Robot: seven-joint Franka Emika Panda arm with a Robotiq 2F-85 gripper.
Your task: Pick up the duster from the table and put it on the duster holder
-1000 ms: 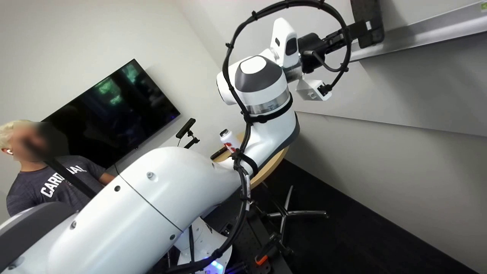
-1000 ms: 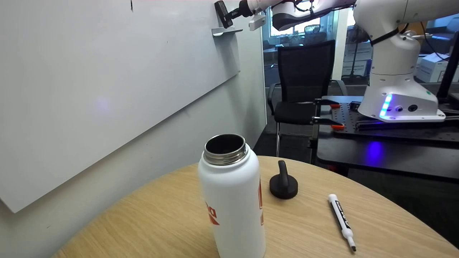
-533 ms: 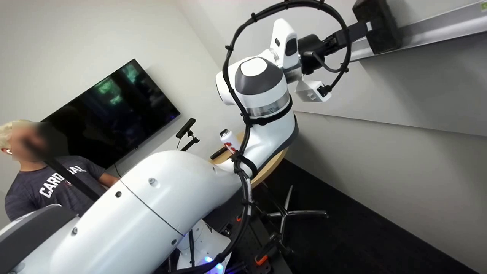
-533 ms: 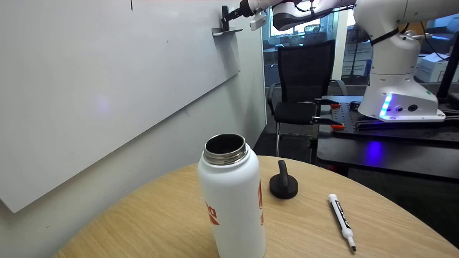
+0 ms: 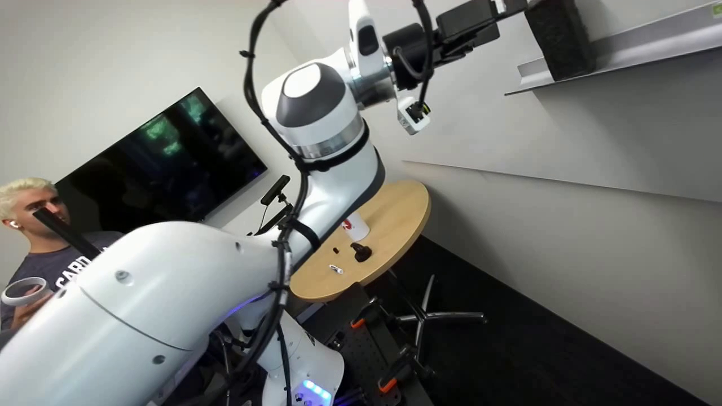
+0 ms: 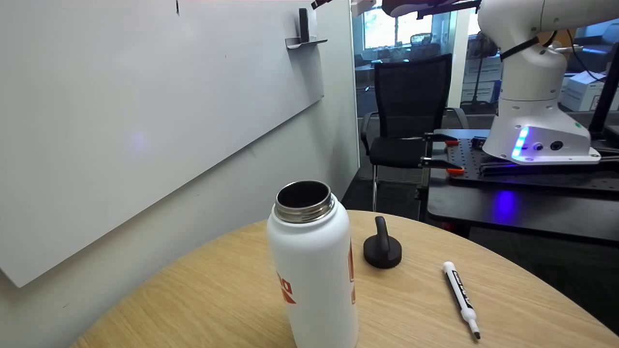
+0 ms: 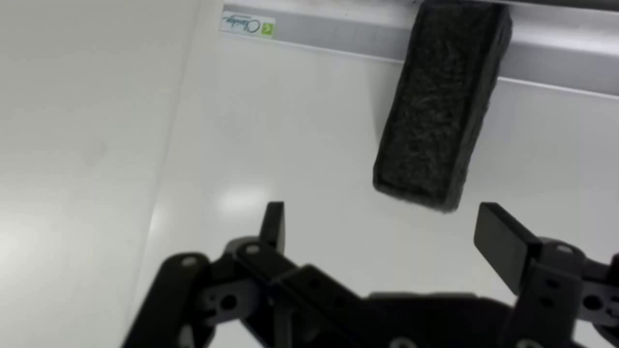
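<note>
Duster (image 7: pixel 435 106) stands upright on the duster holder (image 7: pixel 338 35), whose sticker (image 7: pixel 247 24) bears upside-down script; the gripper (image 7: pixel 379 220) is apart, spread wide. In an exterior view, a black lid (image 6: pixel 382 252) sits near the far edge of the table (image 6: pixel 217 290). A dark shirt (image 5: pixel 51 266) reads "CARD".

Arm (image 5: pixel 192 270) extended — claw (image 7: pixel 381 226) high, fingers (image 7: pixel 505 246) apart.

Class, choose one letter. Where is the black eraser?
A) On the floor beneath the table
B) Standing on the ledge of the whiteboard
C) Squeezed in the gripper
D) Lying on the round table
B, because in both exterior views the eraser stands on end on the ledge, and the wrist view shows the gripper wide open, not holding it.
</note>
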